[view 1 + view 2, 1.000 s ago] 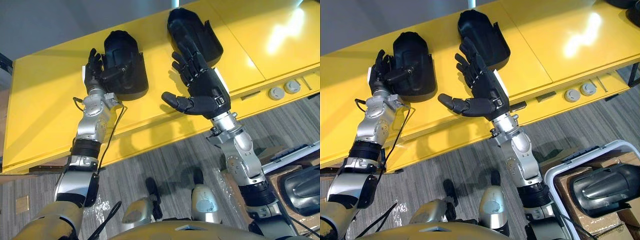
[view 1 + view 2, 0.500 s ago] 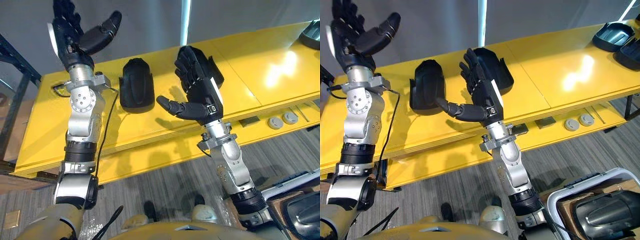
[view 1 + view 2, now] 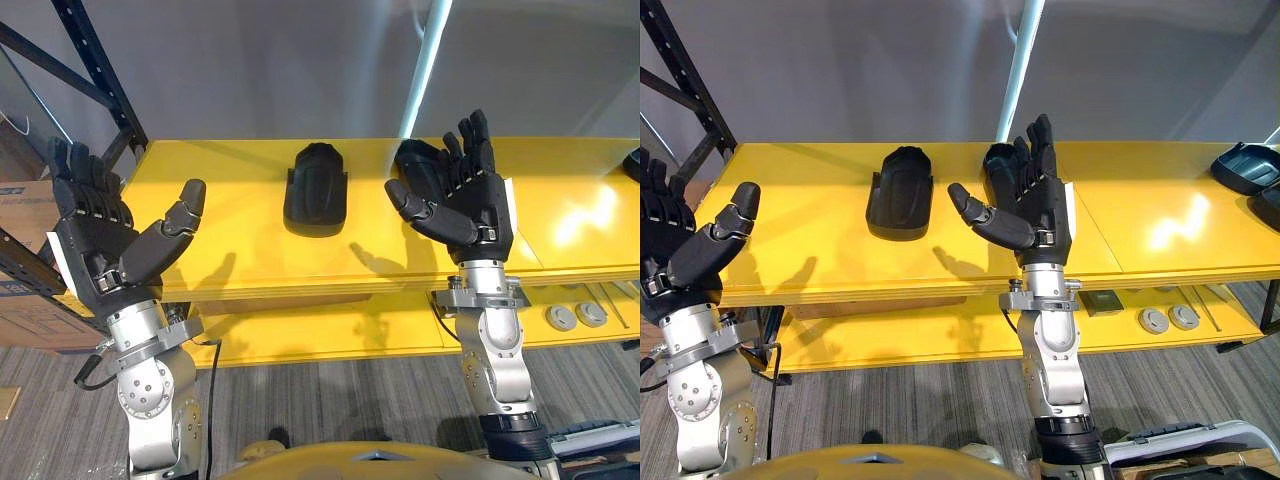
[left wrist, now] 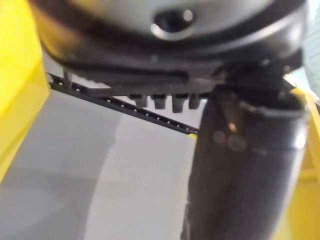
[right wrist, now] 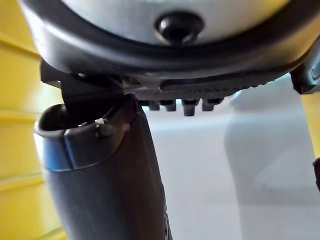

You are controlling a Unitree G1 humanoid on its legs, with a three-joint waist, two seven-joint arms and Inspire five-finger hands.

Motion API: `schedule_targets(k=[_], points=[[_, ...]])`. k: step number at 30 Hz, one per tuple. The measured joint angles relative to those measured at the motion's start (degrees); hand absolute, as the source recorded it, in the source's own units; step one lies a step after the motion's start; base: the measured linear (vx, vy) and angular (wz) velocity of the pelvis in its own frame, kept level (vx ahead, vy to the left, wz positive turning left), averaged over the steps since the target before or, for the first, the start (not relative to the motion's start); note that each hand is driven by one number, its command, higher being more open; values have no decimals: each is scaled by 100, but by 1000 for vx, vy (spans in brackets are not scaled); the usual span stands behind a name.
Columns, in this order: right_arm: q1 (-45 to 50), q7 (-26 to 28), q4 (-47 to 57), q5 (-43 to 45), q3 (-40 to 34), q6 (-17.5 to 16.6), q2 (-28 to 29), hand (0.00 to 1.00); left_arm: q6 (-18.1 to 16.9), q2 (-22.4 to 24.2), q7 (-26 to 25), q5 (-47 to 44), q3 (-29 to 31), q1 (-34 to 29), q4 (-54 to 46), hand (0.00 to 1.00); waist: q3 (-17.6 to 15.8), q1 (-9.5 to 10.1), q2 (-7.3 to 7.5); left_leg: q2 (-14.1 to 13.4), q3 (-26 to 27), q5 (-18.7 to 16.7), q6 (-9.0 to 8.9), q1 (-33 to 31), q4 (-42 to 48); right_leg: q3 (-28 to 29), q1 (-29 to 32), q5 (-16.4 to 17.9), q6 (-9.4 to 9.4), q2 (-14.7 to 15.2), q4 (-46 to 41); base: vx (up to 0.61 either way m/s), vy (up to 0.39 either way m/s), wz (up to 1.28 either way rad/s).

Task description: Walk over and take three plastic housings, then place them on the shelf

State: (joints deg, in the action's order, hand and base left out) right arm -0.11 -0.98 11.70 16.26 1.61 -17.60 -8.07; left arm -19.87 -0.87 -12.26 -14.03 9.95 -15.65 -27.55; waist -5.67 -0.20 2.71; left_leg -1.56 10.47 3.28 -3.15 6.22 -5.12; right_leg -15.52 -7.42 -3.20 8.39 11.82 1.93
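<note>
Lying on the long flat yellow shelf [image 3: 230, 215]: two housings, both hands empty.
Black moulded plastic housing [image 3: 316, 190] lies mid-shelf. Second black plastic housing [image 3: 998, 165] sits near it, partly hidden behind the right hand [image 3: 462, 205], whose fingers are straight and spread. Left hand [image 3: 100, 245] is raised by the shelf's left end, fingers apart, holding nothing.

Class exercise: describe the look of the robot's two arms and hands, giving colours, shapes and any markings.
The left arm and right arm are silver-grey, with rounded joint casings and dark bands. The left robot hand and right robot hand are dark, almost black, with segmented fingers and a thick thumb. Each bears a white strip along its outer edge.
</note>
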Motion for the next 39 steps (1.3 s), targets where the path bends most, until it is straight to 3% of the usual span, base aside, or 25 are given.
schedule_targets(k=[6, 13, 19, 26, 31, 33, 39], points=[[165, 17, 0, -1, -91, -10, -1, 100, -8, -1, 30, 9, -161, 0, 1, 100, -19, -2, -5, 21, -46, 27, 22, -94, 1, 12, 122, 11, -17, -2, -101, -1, 1, 3], [300, 101, -4, -8, -219, -10, -5, 100, 11, -93, 357, -26, -527, -10, 258, 100, -279, -12, -72, 84, -48, 65, 76, -107, 1, 71, 243, 97, -18, 79, -346, -22, 17, 0], [299, 296, -33, -271, -159, -10, -19, 100, 500, -202, 754, -88, -800, -11, 677, 100, -350, -6, -40, 84, -60, 73, 88, -108, 2, 59, 254, 145, -23, 91, -402, -7, 6, 1], [149, 83, -18, -469, -163, -116, -123, 100, 672, -474, 729, -89, -1043, 71, 730, 100, -510, -28, -56, 75, 42, 71, 88, -311, 33, 199, 567, 138, -26, 91, -498, 6, 8, -5], [-113, 68, 86, -460, -228, -188, -228, 100, 797, -601, 534, -91, -1206, 472, 1073, 100, -926, -92, -74, -17, 53, -324, 122, -848, 939, 266, 756, 138, -35, 96, -634, -20, 2, -3], [-107, 128, 271, -452, -231, -195, -383, 100, 844, -600, 488, -94, -1247, 492, 1156, 100, -1049, -118, -147, -89, 74, -543, 117, -1058, 1339, 324, 836, 153, -53, 70, -697, -18, 11, -9], [-77, 238, 471, -406, -263, -292, -400, 100, 906, -638, 492, -107, -1389, 700, 1207, 100, -1154, -150, -261, -207, 74, -814, 85, -1363, 1810, 334, 910, 169, -75, 9, -730, 2, 3, -2]])
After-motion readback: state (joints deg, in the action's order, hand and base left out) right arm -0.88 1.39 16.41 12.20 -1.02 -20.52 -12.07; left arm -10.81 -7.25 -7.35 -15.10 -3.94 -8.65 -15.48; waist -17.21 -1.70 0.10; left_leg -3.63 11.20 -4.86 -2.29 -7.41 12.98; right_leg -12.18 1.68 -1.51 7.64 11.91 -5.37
